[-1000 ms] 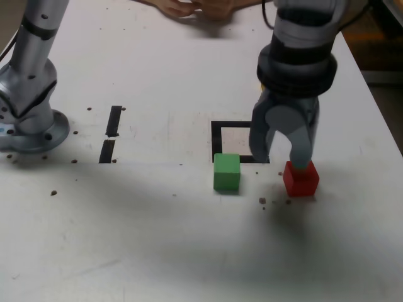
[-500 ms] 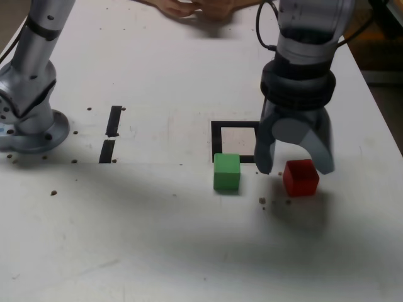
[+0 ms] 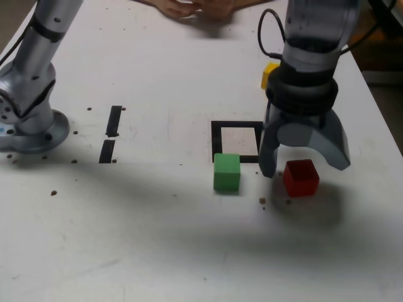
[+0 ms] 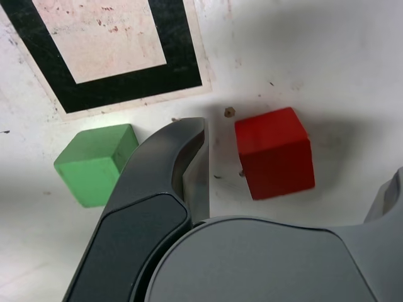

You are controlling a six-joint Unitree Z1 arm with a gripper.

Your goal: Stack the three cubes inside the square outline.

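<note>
My gripper [image 3: 305,166] stands open over the red cube [image 3: 300,177], one finger on each side of it and neither touching it. The wrist view shows the red cube [image 4: 275,153] on the table between the fingers, with a gap beside one finger [image 4: 182,167]. The green cube [image 3: 227,172] rests at the near edge of the square outline [image 3: 217,139], just outside it; the wrist view has the green cube [image 4: 96,163] beside the outline [image 4: 176,44]. The yellow cube [image 3: 269,75] sits behind the arm, partly hidden. Nothing lies inside the outline.
Two short black tape strips [image 3: 111,133] lie toward the exterior view's left. The arm's base [image 3: 28,123] stands at the far left. A person's hands [image 3: 192,7] rest at the table's far edge. The table's right edge runs close behind the arm.
The gripper has opened wide: a second ago one finger sat on top of the red cube, now the fingers straddle it. The yellow cube has come into view behind the arm.
</note>
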